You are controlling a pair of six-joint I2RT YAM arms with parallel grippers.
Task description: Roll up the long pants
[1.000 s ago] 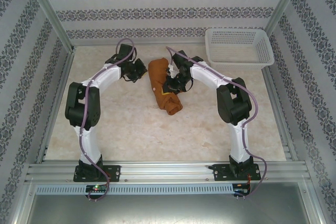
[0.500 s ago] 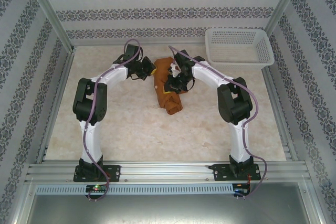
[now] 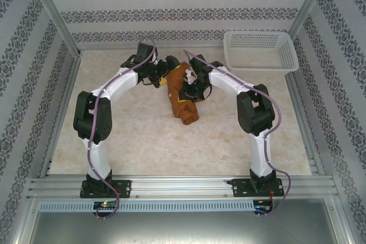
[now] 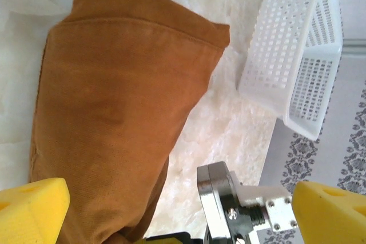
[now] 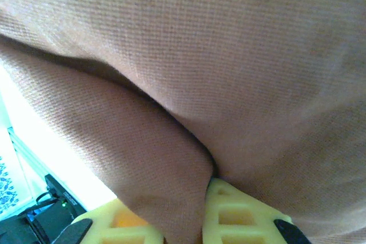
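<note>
Holding the roll tight matters most: the right gripper (image 5: 201, 212) is clamped on a fold of the long pants (image 3: 183, 104), which lie as a half-rolled bundle in the middle of the table (image 3: 137, 141). The left gripper (image 3: 164, 76) stands with jaws wide apart at the bundle's far end, gripping nothing. It should probably take the loose far edge low and square, so the layers turn evenly. A white mesh basket (image 3: 260, 50) sits well apart at the far right corner; the two wrists crowd each other over the cloth.
</note>
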